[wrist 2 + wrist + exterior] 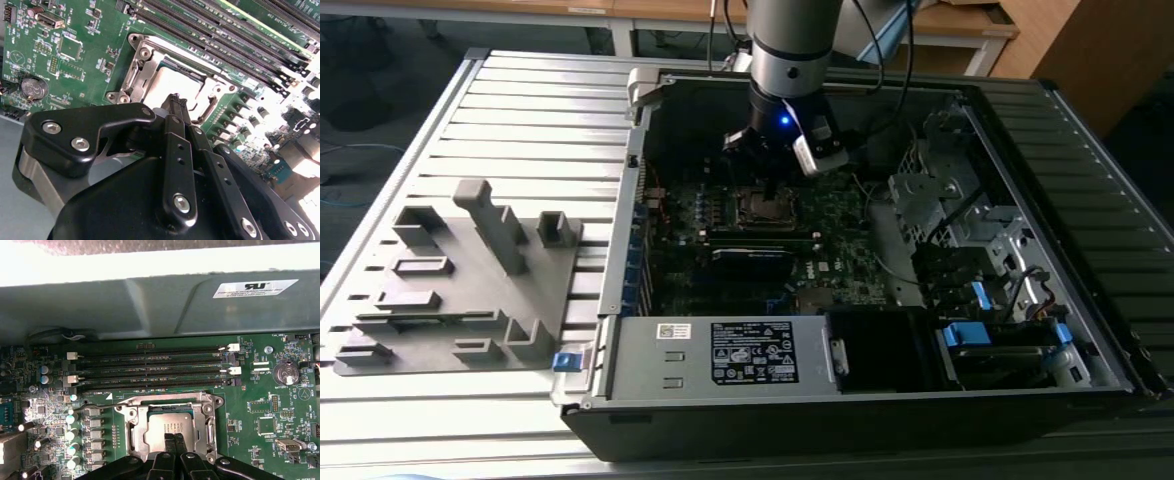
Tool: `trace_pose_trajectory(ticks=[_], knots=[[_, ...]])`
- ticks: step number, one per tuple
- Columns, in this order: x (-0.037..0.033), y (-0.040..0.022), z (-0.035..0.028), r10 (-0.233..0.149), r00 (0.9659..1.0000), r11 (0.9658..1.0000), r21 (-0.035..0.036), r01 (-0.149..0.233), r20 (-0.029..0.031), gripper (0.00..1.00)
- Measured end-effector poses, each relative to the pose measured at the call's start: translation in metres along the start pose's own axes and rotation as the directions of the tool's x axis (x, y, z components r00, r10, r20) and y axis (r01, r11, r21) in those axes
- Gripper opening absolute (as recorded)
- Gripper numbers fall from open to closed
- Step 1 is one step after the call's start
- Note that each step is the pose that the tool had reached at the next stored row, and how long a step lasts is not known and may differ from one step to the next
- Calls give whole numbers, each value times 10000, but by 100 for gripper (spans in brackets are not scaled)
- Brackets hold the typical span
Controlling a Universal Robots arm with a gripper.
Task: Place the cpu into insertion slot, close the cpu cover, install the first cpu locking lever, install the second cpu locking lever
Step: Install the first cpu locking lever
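Robot claw clenched, empty, tips over a computer's cpu.
cpu sits in insertion slot; cpu cover looks lowered; lever step seemingly in hand, demanding precise tip placement.

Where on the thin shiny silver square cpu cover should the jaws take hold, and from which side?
Probably one side rail of the cpu cover, from straight above: it lies flat around the dull grey metal chip, so only its thin rails offer opposing edges. The gripper hangs over the chip, jaws shut.
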State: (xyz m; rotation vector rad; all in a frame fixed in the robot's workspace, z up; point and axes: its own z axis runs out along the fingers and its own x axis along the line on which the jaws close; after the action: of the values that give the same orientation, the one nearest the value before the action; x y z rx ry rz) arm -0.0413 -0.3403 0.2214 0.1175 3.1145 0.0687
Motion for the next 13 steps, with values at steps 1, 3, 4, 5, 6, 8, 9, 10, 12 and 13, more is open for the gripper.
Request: trace_pose_trajectory(ticks=[1,3,4,5,6,8,9,10,12,13], knots=[[0,0,-6,0,10000,10000,4,0,-2,11],[-1,1,-27,0,10000,10000,-2,0,1,11],[-1,2,-43,0,10000,10000,-2,0,1,11],[-1,3,-61,1,10000,10000,-1,-1,0,11],[-2,3,-76,0,10000,10000,-1,0,1,11],[-2,5,-102,0,10000,10000,-2,0,1,11],[-3,5,-115,0,10000,10000,-2,0,1,11],[-3,6,-130,0,10000,10000,-1,0,0,11],[-4,7,-157,0,10000,10000,-1,0,1,11],[-4,7,-161,0,10000,10000,-2,0,1,11]])
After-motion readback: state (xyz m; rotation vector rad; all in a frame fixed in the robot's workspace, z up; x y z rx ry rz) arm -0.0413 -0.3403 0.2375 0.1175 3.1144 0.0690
